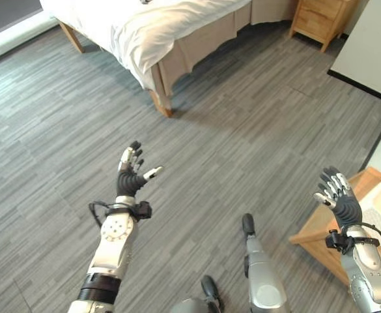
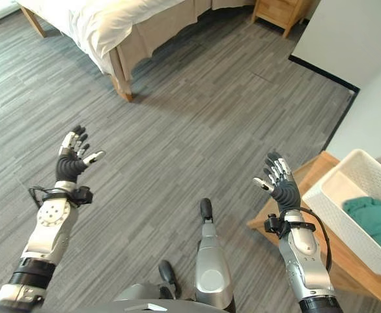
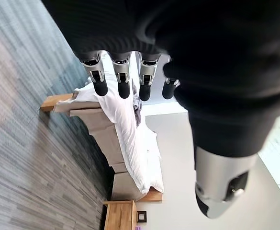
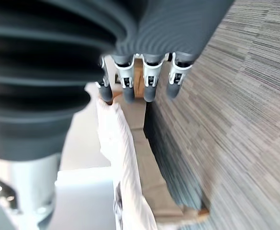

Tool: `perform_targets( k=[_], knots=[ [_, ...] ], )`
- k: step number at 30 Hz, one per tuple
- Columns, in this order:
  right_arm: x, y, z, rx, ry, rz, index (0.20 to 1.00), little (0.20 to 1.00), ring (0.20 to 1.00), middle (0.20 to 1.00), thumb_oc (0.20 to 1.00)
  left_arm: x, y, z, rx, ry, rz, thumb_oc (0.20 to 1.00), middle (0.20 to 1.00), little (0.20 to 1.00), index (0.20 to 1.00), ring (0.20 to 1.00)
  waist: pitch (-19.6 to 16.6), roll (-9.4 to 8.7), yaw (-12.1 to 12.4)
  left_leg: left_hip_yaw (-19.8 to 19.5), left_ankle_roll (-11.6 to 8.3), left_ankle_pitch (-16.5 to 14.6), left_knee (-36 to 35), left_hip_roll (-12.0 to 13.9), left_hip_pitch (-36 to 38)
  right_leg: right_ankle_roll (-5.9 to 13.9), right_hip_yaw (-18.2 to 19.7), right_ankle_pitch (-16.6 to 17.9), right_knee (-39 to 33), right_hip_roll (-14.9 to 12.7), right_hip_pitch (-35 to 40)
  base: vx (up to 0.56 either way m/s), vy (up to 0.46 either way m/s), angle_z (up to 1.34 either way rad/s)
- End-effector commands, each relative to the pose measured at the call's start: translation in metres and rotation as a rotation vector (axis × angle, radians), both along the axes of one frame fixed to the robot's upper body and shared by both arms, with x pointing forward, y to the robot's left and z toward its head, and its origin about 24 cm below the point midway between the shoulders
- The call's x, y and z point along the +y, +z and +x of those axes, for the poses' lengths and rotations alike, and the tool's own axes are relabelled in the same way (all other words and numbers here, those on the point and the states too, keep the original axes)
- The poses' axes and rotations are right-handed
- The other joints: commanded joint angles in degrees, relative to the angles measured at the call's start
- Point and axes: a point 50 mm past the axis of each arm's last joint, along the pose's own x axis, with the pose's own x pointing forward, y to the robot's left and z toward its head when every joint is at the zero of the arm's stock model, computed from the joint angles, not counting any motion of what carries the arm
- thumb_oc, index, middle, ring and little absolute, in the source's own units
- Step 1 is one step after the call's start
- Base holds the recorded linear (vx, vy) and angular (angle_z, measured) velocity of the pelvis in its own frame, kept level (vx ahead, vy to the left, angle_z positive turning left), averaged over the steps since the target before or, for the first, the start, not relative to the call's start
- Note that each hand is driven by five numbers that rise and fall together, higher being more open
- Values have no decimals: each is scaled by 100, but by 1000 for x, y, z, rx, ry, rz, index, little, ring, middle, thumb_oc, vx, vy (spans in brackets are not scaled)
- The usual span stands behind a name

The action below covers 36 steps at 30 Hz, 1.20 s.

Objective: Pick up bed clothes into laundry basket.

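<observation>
The bed (image 1: 144, 26) with its white sheet (image 2: 99, 19) hanging over the corner stands across the floor at the far left. A white laundry basket (image 2: 346, 169) sits at the near right with a teal cloth (image 2: 379, 218) inside. My left hand (image 1: 131, 173) is raised over bare floor, open and empty, with its fingers (image 3: 123, 76) straight toward the bed (image 3: 130, 139). My right hand (image 2: 281, 182) is also open and empty beside the basket, its fingers (image 4: 149, 76) spread.
The basket rests on a low wooden table (image 1: 317, 231) at the right edge. A wooden nightstand (image 1: 320, 19) stands beside the bed's head. A white wall with a dark skirting (image 2: 346, 45) runs along the right. Grey plank floor (image 1: 242, 130) lies between me and the bed.
</observation>
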Motion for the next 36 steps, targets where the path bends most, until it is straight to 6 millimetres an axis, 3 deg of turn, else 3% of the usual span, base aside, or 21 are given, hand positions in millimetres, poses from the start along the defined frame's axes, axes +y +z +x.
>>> perform_targets(
  k=[1,2,3,5,7,8,9,10,11,13,17,21,22,24,25,26,29,31,33,34,36],
  knots=[
    [-16,37,22,-173,-32,-22,1000,1000,1000,1000,1000,-2,36,10,-174,-54,-35,1000,1000,1000,1000,1000,-203,131,-193,342,-921,400,1213,730,1295,20,-154,399,142,97,-139,607,-521,77],
    [-19,41,22,-190,-48,-21,1000,1000,1000,1000,1000,-11,36,12,-177,-95,-104,1000,1000,1000,1000,1000,-225,61,-171,593,-1189,1336,2805,1227,595,-329,-454,158,103,123,310,470,-452,61],
    [-19,41,22,-190,-48,-21,1000,1000,1000,1000,1000,-11,36,12,-177,-94,-103,1000,1000,1000,1000,1000,-237,54,-184,576,-1190,1343,2821,1225,562,-336,-465,173,89,115,302,451,-475,58],
    [-22,43,22,-203,-54,-5,1000,1000,1000,1000,1000,-16,40,14,-193,-108,-176,1000,1000,1000,1000,1000,-215,-105,-6,1016,-1168,1588,3655,1613,166,-608,-647,-198,17,163,805,414,-392,46],
    [-25,43,22,-199,-75,-12,1000,1000,1000,1000,1000,-21,42,17,-197,-117,-189,1000,1000,1000,1000,1000,-135,-127,75,1228,-1196,1546,3745,1785,-53,-666,-668,-329,-37,201,1085,347,-291,10],
    [-31,57,27,-220,-96,-94,1000,1000,1000,1000,1000,-28,43,24,-191,-115,-211,1000,1000,1000,1000,1000,-47,-248,236,1422,-1130,1445,3349,1859,-666,-678,-675,-477,-31,140,1420,597,-296,47],
    [-32,77,29,-276,-74,-176,1000,1000,1000,1000,1000,-34,43,31,-177,-96,-229,1000,1000,1000,1000,1000,6,-194,245,1637,-1131,1709,1819,1939,-1240,-539,-779,-705,35,129,1623,601,-298,55],
    [-32,78,29,-277,-74,-177,1000,1000,1000,1000,1000,-34,43,31,-177,-96,-229,1000,1000,1000,1000,1000,-4,-208,237,1647,-1129,1759,1730,1889,-1208,-535,-783,-712,44,100,1616,438,-79,69],
    [-34,82,29,-284,-74,-201,1000,1000,1000,1000,1000,-38,45,33,-178,-105,-212,1000,1000,1000,1000,1000,-4,-185,244,1626,-1114,1901,1047,1810,-1177,-485,-797,-733,57,103,1662,249,50,43],
    [-30,94,32,-314,-53,-271,1000,1000,1000,1000,1000,-40,51,37,-195,-111,-201,1000,1000,1000,1000,1000,5,-70,247,1449,-1174,2453,-168,1644,-1188,-385,-792,-751,4,139,1820,407,79,23],
    [-16,97,43,-314,11,-315,1000,1000,1000,1000,1000,-38,52,39,-207,-93,-180,1000,1000,1000,1000,1000,-76,10,370,1337,-1373,2744,-573,1646,-1403,-324,-647,-829,-177,135,2253,451,50,-13],
    [0,87,53,-277,64,-327,1000,1000,1000,1000,1000,-23,53,35,-224,-37,-158,1000,1000,1000,1000,1000,-233,113,531,1541,-1166,2515,-537,1554,-1171,-291,-410,-1085,-208,139,2567,467,99,-80],
    [8,74,56,-236,79,-300,1000,1000,1000,1000,1000,-14,55,32,-225,5,-81,1000,1000,1000,1000,1000,-319,61,647,1697,-946,2287,-411,1334,-1037,-128,-386,-1009,379,-86,2596,478,166,-25],
    [13,69,58,-223,92,-280,1000,1000,1000,1000,1000,-9,57,30,-236,26,-41,1000,1000,1000,1000,1000,-327,43,695,1760,-796,2135,-415,1198,-959,-46,-335,-816,955,-185,2428,408,197,-17],
    [21,68,62,-221,114,-288,1000,1000,1000,1000,1000,1,60,27,-253,66,-12,1000,1000,1000,1000,1000,-255,26,708,1894,-527,1840,-461,927,-751,70,-293,-155,1936,-401,1933,340,238,-5],
    [25,71,64,-230,133,-298,1000,1000,1000,1000,1000,6,60,27,-247,91,-1,1000,1000,1000,1000,1000,-216,8,687,1851,-459,1629,-497,766,-589,136,-323,120,2356,-556,1739,338,243,1],
    [33,72,68,-238,144,-285,1000,1000,1000,1000,1000,18,59,23,-243,144,0,1000,1000,1000,1000,1000,37,59,581,2032,-309,1278,-453,683,-239,201,-489,125,3255,-721,920,331,231,5],
    [30,77,69,-255,132,-280,1000,1000,1000,1000,1000,23,58,20,-248,163,-32,1000,1000,1000,1000,1000,244,84,470,1977,-370,1076,-377,676,-96,144,-566,-282,2978,-607,344,309,48,-2],
    [28,79,69,-260,124,-276,1000,1000,1000,1000,1000,23,60,20,-258,162,-36,1000,1000,1000,1000,1000,284,100,407,1935,-421,967,-328,684,-60,131,-641,-352,2600,-627,282,288,-66,-9],
    [24,80,70,-265,94,-269,1000,1000,1000,1000,1000,20,58,22,-254,159,-43,1000,1000,1000,1000,1000,309,100,312,1925,-529,801,-243,670,38,121,-632,-468,1580,-684,182,250,-87,8],
    [21,80,71,-265,77,-262,1000,1000,1000,1000,1000,15,60,25,-260,142,-50,1000,1000,1000,1000,1000,335,134,218,1850,-611,680,-204,661,125,154,-544,-330,777,-661,57,431,-177,37]
  ],
)
